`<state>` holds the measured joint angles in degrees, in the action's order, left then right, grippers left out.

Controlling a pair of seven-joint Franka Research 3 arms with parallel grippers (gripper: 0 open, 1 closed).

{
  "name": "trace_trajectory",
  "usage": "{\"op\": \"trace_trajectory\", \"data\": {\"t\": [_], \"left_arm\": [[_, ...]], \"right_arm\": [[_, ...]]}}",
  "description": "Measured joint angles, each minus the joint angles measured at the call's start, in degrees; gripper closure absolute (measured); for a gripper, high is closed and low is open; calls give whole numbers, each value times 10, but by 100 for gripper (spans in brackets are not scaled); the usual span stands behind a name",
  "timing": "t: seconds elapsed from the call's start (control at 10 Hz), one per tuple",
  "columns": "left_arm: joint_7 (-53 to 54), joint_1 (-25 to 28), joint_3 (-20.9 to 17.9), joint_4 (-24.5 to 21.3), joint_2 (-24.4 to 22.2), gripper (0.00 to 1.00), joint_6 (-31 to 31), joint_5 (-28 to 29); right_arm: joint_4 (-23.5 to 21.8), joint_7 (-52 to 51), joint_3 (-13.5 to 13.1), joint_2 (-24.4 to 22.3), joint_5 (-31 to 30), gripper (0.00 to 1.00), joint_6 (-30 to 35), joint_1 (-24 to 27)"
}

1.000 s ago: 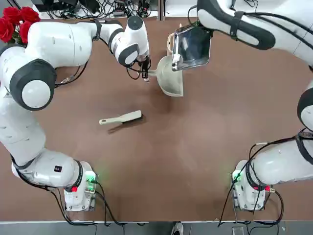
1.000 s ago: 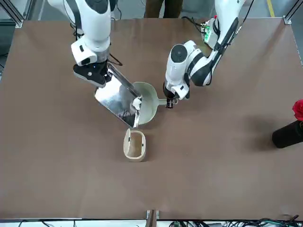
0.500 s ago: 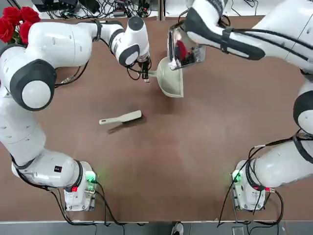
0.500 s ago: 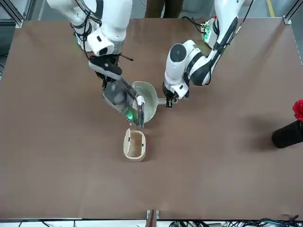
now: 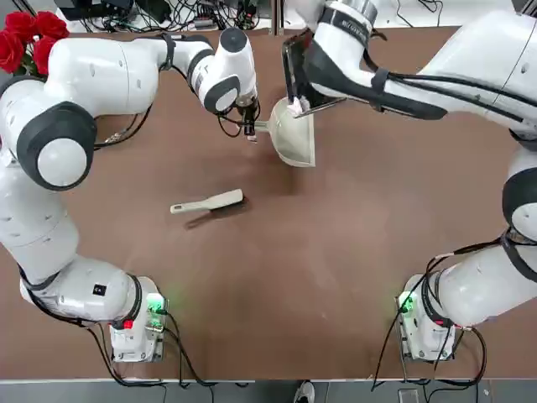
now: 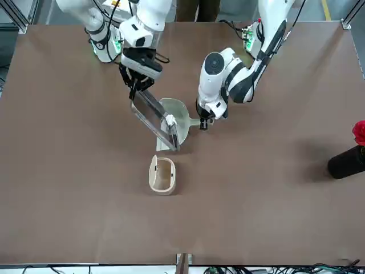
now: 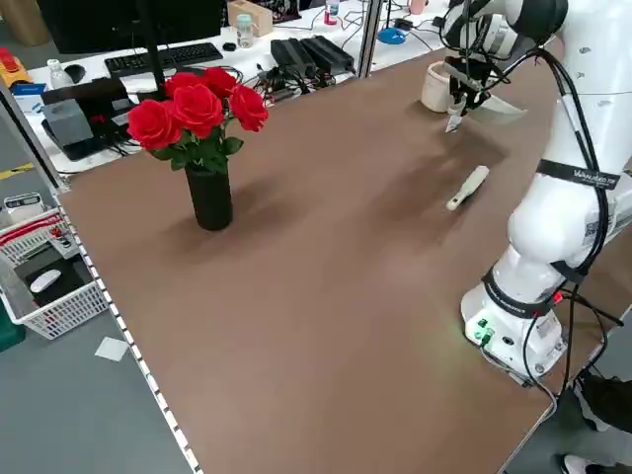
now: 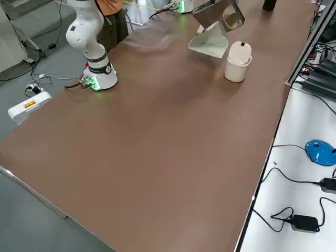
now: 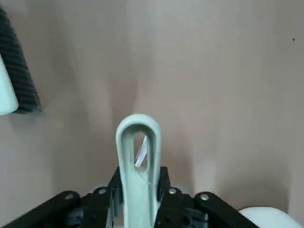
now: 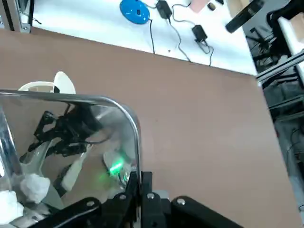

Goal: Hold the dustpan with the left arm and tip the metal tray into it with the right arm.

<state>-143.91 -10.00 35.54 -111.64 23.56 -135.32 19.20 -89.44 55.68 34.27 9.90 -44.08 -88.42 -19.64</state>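
Dustpan (image 5: pixel 294 138) lies flat on the brown surface (image 5: pixel 336 252) at the far middle, with its wide mouth toward the right arm's side and its short handle (image 9: pixel 137 156) pointing to the left arm's side. The left pincer (image 5: pixel 248 128) comes down from above and is clamped on this handle; in the left wrist view the two black fingers (image 9: pixel 110 192) press on both sides of the looped handle.

The metal tray (image 6: pixel 155 119) is held by the right pincer (image 6: pixel 136 87), which is closed on the tray's rim at its high end. The tray stands steeply tilted, almost on edge, and its low end is at the back part of the dustpan, over the scoop. In the front view a small white scrap (image 6: pixel 169 120) sits at the low end of the tray, close to the dustpan. In the right wrist view white crumpled bits (image 10: pixel 19 192) lie in the tray's low corner.

A cream bin (image 6: pixel 162 174) stands just beyond the dustpan, apart from it. A slim hand brush (image 5: pixel 208 202) lies on the surface nearer to the robot, well apart from the dustpan. A black vase with red roses (image 7: pixel 197 123) stands at the left side.
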Motion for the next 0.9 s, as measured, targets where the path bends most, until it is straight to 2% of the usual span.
{"op": "trace_trajectory", "data": {"t": [0.3,0.5,0.9], "left_arm": [[0,0,0,1,-1,68,0,0],[0,0,0,2,-1,68,0,0],[0,1,0,4,-1,68,0,0]], "right_arm": [[0,0,3,10,-52,95,41,-27],[2,0,3,21,-81,95,42,-33],[49,-7,4,45,-78,95,50,-31]]}}
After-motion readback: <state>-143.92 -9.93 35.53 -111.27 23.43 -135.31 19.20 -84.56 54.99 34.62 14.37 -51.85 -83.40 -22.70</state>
